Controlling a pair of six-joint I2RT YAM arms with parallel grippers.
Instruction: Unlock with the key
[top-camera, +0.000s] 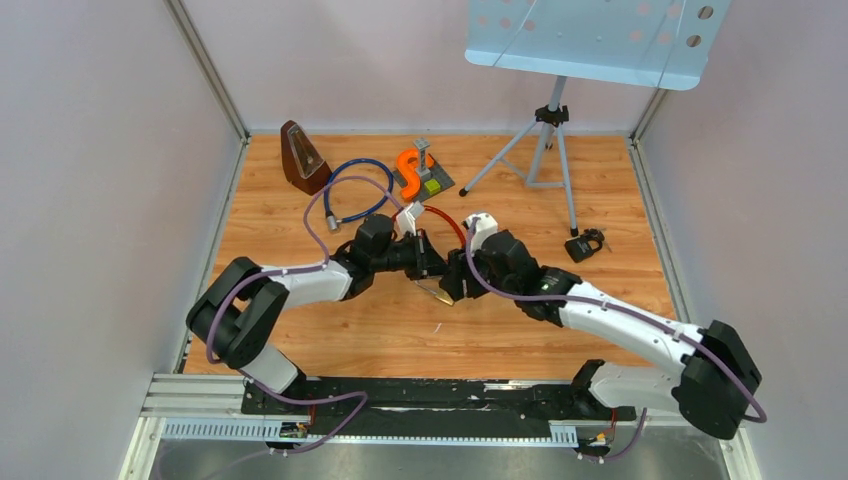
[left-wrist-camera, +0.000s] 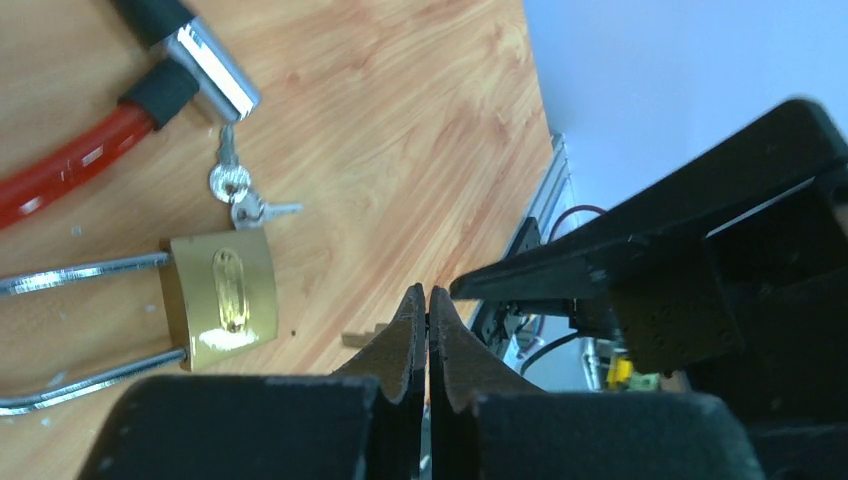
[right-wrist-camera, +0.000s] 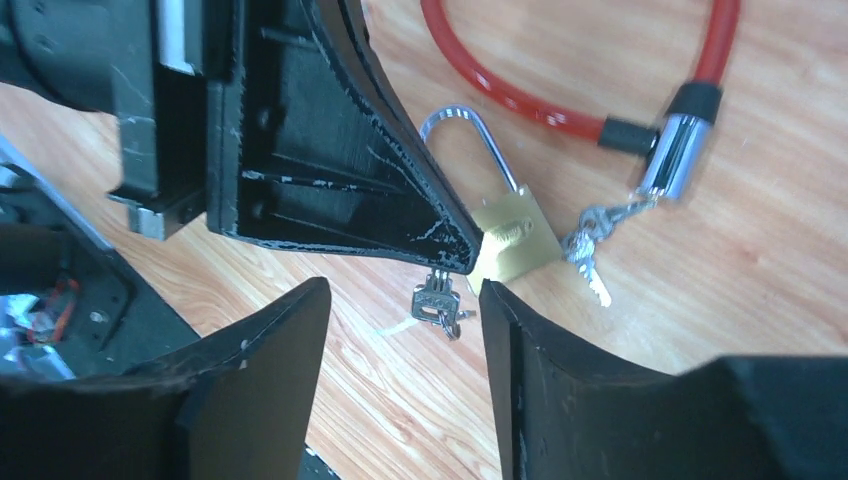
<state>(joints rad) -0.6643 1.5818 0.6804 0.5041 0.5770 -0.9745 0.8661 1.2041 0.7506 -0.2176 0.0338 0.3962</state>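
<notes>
A brass padlock (left-wrist-camera: 222, 298) with a steel shackle lies on the wooden table; it also shows in the right wrist view (right-wrist-camera: 515, 240) and the top view (top-camera: 437, 291). My left gripper (left-wrist-camera: 427, 292) is shut, and a small silver key (right-wrist-camera: 437, 298) with a ring hangs from its tips well above the table beside the padlock. My right gripper (right-wrist-camera: 400, 295) is open, its fingers on either side of that key without touching it. In the top view the two grippers (top-camera: 440, 268) (top-camera: 457, 275) meet tip to tip.
A red cable lock (right-wrist-camera: 560, 110) with its own keys (left-wrist-camera: 235, 190) lies just behind the padlock. Further back are a metronome (top-camera: 303, 157), a blue cable (top-camera: 355, 190), an orange clamp (top-camera: 410, 170) and a music stand tripod (top-camera: 548, 140). A black item (top-camera: 585, 245) lies right.
</notes>
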